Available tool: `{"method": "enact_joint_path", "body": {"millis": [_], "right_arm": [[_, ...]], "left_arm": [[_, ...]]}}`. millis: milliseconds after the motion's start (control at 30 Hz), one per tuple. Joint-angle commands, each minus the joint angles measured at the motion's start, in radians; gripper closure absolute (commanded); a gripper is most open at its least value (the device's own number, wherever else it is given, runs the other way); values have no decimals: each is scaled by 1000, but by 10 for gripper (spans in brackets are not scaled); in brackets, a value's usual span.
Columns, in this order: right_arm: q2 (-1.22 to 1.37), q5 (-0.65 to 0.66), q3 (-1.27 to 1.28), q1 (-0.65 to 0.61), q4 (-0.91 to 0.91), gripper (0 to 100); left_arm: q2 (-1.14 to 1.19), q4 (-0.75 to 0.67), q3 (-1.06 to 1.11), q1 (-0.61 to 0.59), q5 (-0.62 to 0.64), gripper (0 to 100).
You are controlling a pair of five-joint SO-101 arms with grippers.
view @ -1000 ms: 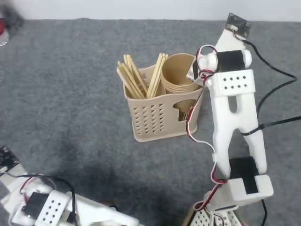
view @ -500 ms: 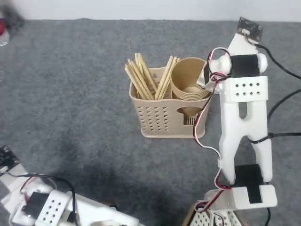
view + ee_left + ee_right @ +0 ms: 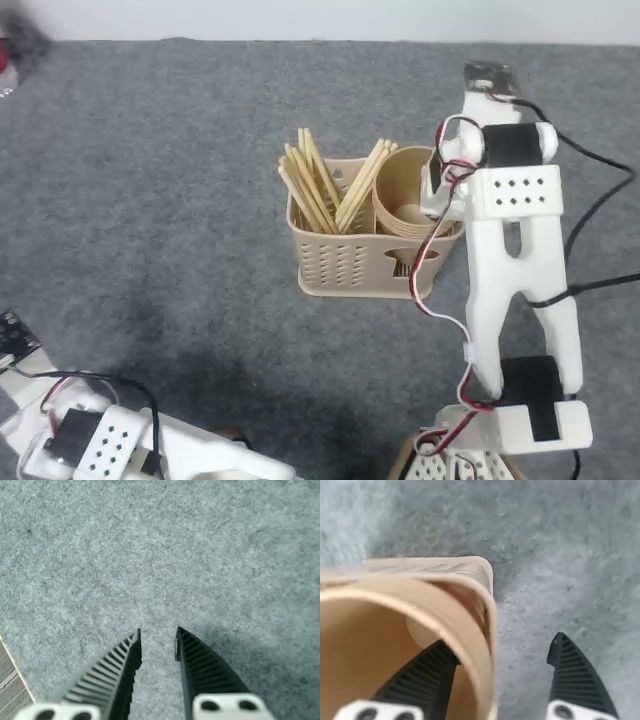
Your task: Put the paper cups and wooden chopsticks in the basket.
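Observation:
A beige perforated basket [image 3: 350,265] stands on the grey carpet, holding several wooden chopsticks [image 3: 320,190] on one side and stacked paper cups [image 3: 410,205] on the other. My right gripper [image 3: 501,645] is open at the basket's right end. One finger [image 3: 427,672] is inside the top cup [image 3: 380,630]. The other finger hangs outside the basket wall [image 3: 470,567], with a wide gap to it. Over bare carpet, my left gripper [image 3: 158,631] is slightly open, nothing between its fingers.
The right arm [image 3: 515,260] reaches from the front edge up to the basket. The left arm's base [image 3: 110,445] sits at the front left. A wooden floor edge [image 3: 7,675] borders the carpet near the left gripper. A reddish object [image 3: 5,55] lies far back left.
The basket with cups and chopsticks has slid to the right together with the right gripper at its rim. The left arm has stayed still.

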Motion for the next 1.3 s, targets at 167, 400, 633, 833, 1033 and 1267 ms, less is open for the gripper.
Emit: {"method": "enact_joint_path", "body": {"millis": [167,400,633,833,1033,1267], "right_arm": [[-226,327,-341,-117,48,733],[-389,275,-388,-113,48,735],[-549,252,-222,54,50,736],[-845,322,238,154,36,811],[-1193,431,786,271,-229,878],[-1504,394,1386,357,-522,764]], "left_arm": [[-11,-17,-8,3,-6,891],[-11,74,-194,325,236,892],[-9,34,-461,853,370,848],[-11,152,-506,1117,367,848],[-11,430,-524,1105,361,848],[-11,310,-257,951,358,848]]}}
